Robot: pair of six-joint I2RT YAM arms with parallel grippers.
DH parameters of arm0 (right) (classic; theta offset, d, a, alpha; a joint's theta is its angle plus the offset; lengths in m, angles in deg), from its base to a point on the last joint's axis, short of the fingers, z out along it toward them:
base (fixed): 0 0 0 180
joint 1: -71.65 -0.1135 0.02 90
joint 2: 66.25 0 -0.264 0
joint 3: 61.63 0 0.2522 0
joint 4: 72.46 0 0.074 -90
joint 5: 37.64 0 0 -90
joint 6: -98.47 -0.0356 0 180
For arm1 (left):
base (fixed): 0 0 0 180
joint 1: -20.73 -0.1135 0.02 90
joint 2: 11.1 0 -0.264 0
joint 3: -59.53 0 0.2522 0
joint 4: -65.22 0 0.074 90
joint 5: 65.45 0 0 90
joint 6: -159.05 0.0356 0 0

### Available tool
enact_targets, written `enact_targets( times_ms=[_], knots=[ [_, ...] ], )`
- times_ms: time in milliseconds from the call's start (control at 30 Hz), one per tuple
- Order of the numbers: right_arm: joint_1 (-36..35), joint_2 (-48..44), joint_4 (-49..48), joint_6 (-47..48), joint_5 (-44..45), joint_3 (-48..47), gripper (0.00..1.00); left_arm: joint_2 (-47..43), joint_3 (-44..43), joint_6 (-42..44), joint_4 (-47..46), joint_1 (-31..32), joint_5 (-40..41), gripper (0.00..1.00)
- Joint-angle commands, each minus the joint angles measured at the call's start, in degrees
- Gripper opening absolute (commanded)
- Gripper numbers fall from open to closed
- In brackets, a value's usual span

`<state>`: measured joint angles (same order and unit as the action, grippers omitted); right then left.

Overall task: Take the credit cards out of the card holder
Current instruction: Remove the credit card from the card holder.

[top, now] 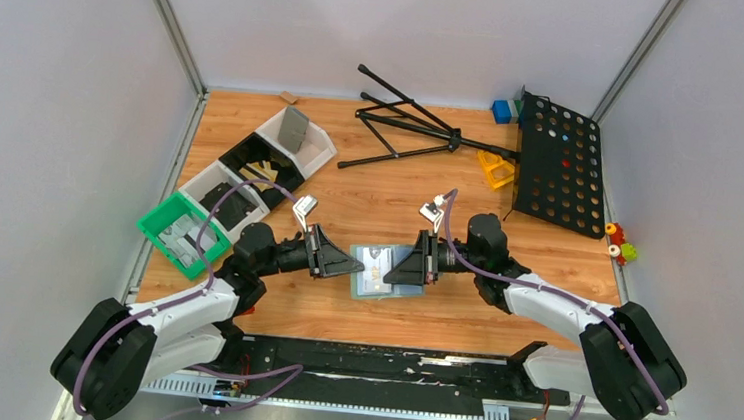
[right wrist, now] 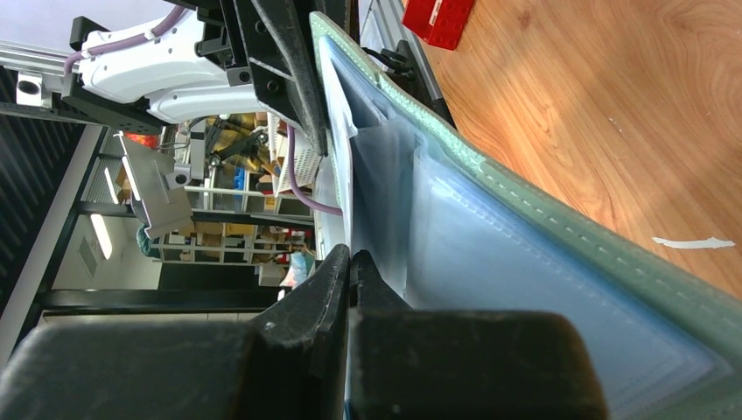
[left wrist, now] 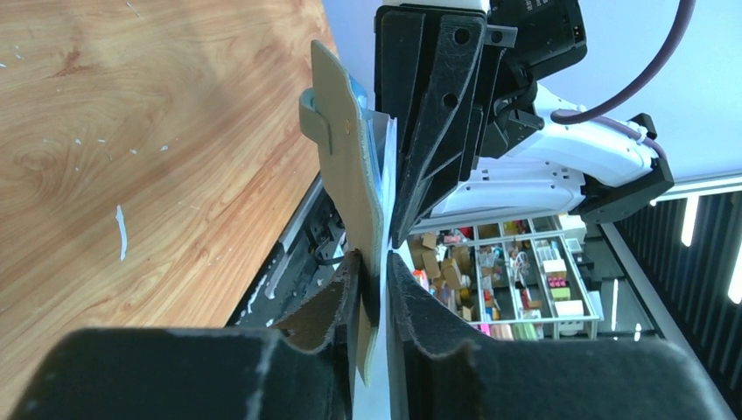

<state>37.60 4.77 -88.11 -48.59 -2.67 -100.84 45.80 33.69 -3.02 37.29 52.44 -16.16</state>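
The grey-blue card holder (top: 388,274) hangs open between my two grippers, well above the wood table. My left gripper (top: 357,265) is shut on its left edge; in the left wrist view the fingers (left wrist: 348,302) clamp the tan cover (left wrist: 350,166). My right gripper (top: 392,268) is shut at its right side. In the right wrist view its fingertips (right wrist: 351,260) pinch a thin white credit card (right wrist: 338,188) edge-on, beside the pale translucent sleeves (right wrist: 490,280). A card with dark print (top: 376,257) shows on top of the holder. Other cards are hidden.
A green tray (top: 159,225) and black and white bins (top: 256,161) stand at the left. A black tripod (top: 405,127), a yellow piece (top: 497,168) and a black perforated board (top: 557,164) lie at the back. A red block (right wrist: 437,17) lies near the front rail (top: 386,362).
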Motion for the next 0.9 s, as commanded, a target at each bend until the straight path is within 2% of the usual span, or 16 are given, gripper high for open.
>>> enact_targets(
  times_ms=[0, 167, 333, 700, 867],
  knots=[
    [0.13, -0.42, -0.65, 1.48, -1.06, -2.35, 0.0, 0.57, -2.56, -1.31, -5.74, 0.2, -1.19, 0.18],
    [0.23, -0.6, 1.8, 3.11, -1.05, -2.82, 0.0, 0.25, -2.83, -0.19, -3.33, 0.2, -0.82, 0.0],
    [2.06, -1.47, 6.65, 5.98, -1.28, -3.4, 0.0, -0.45, -2.69, -0.83, -2.83, 0.2, -0.34, 0.0],
    [8.56, -3.58, 9.19, 8.37, -5.27, -1.62, 0.01, -0.58, -3.85, -2.12, -2.78, 0.11, -0.81, 0.0],
    [10.47, -4.94, 14.41, 11.54, -4.86, -2.05, 0.01, -1.6, -4.97, -0.11, 1.6, -0.24, 0.05, 0.0]
  ],
)
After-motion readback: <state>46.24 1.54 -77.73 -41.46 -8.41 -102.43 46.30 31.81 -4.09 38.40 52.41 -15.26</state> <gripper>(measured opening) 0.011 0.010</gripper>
